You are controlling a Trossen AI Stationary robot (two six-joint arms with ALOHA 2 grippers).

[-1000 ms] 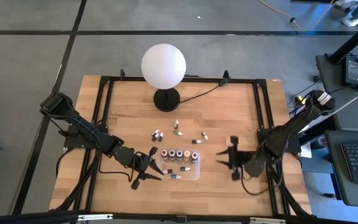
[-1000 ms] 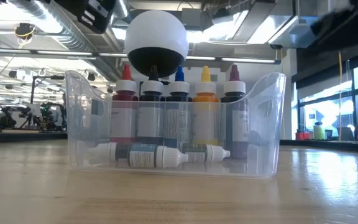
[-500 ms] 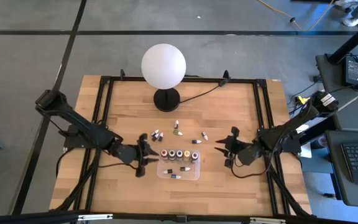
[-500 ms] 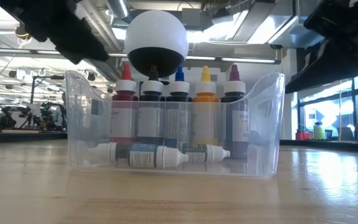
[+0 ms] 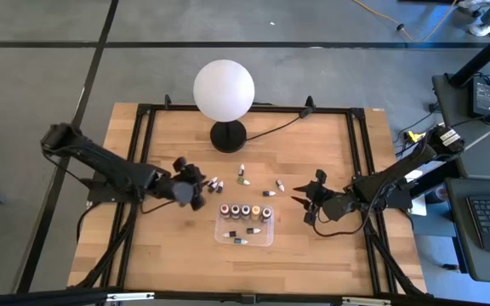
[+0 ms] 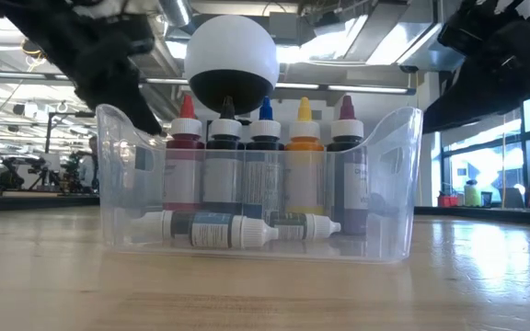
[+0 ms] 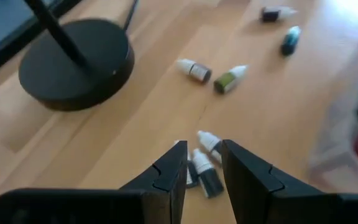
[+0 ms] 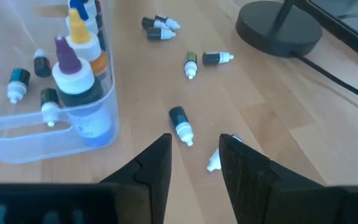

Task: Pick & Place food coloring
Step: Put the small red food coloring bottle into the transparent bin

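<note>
Since the earlier frames both arms have swung away from the near edge toward the loose bottles: your left end effector (image 5: 187, 189) has climbed from beside the tray toward the cluster of three bottles beyond its left end, and your right end effector (image 5: 310, 202) has edged in toward the bottles on its side.

The food coloring, tiny dropper bottles with white pointed caps (image 5: 215, 184), lies partly scattered on the wooden tabletop (image 5: 313, 255) between the clear rectangular plastic tray (image 5: 266, 240) and the white globe lamp on its black base (image 5: 224, 92). Five bottles stand upright in the tray and a few lie flat in it.

Your left fingers (image 7: 166, 171) stand narrowly apart, empty, above the table, short of three bottles lying close together. Your right fingers (image 8: 154, 165) are a little wider, also empty, with a dark bottle (image 8: 179, 123) just ahead.

These bottles look light, stiff and smooth, so they will likely roll or skid if nudged. Take one across its body, not the tapering cap, and watch that the neighbour does not get pinched too.
</note>
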